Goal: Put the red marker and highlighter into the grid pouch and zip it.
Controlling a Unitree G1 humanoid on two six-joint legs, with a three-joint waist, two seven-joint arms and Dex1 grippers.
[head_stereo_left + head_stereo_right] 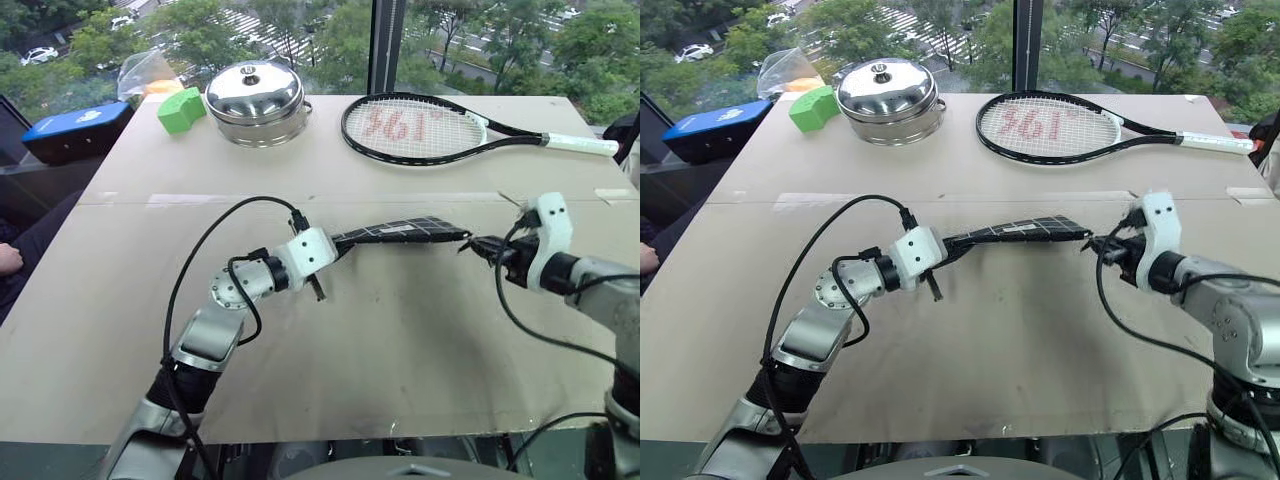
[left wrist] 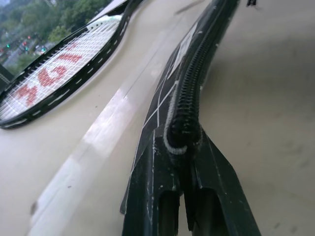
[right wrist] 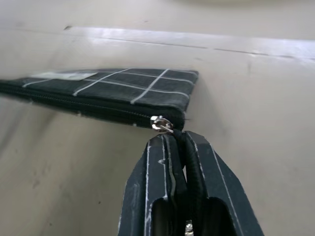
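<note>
From the head, the grid pouch [image 1: 400, 232] hangs stretched above the beige tabletop [image 1: 380, 350], left gripper [image 1: 337, 243] clamped on its left end, right gripper [image 1: 470, 243] pinching the zipper cord. A racket [image 1: 420, 128] with red lettering (unreadable) lies far. Left wrist: black coil zipper [image 2: 189, 83]. Right wrist: metal slider [image 3: 161, 124], white label [image 3: 64, 75].

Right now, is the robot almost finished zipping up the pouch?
Nearly. The pouch hangs stretched between both grippers, zipper teeth closed along its edge. The left gripper pinches one end; the right gripper holds the pull cord at the other end. No pens lie on the table. Left: let go.
</note>
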